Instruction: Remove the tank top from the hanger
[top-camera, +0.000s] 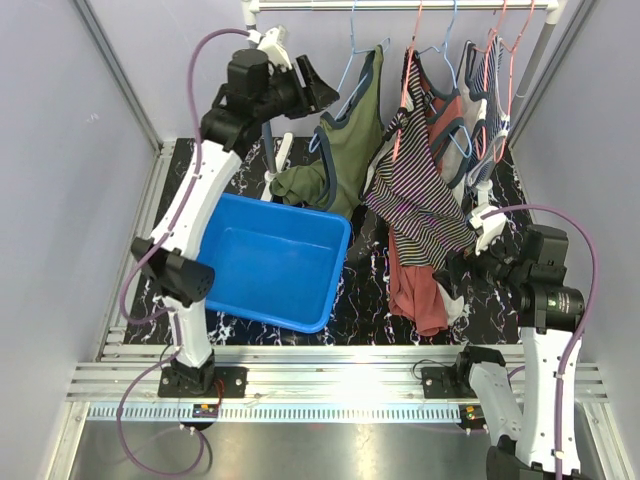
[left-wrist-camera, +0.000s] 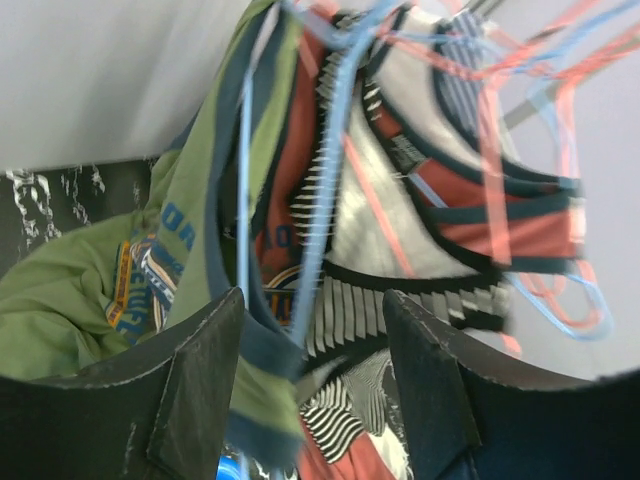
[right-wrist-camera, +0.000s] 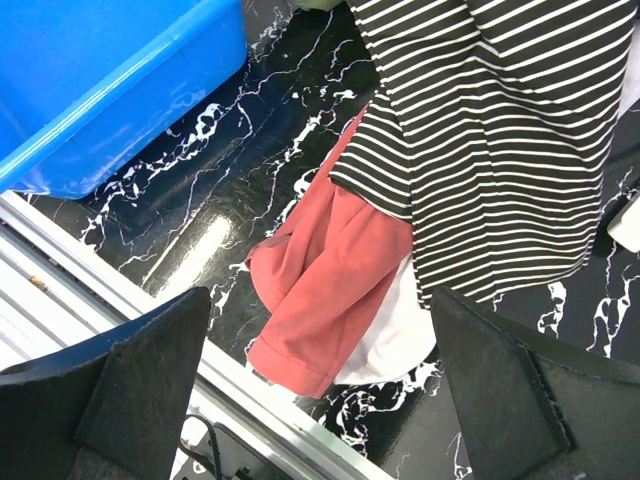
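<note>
Left wrist view: open jaws framing a green strap and its hanger

Left gripper is partly open and closing, gripping nothing; the green tank top hangs at upper centre of the top view on a pale blue hanger; its dark-edged strap lies between the fingers, possibly brushing one pad, though blur hides that; right gripper is spread and likewise empty, low right beside the striped top; the risk is closing on wire along with strap, so a pull drags the hanger off the rail or snags the crowded neighbours.
</note>
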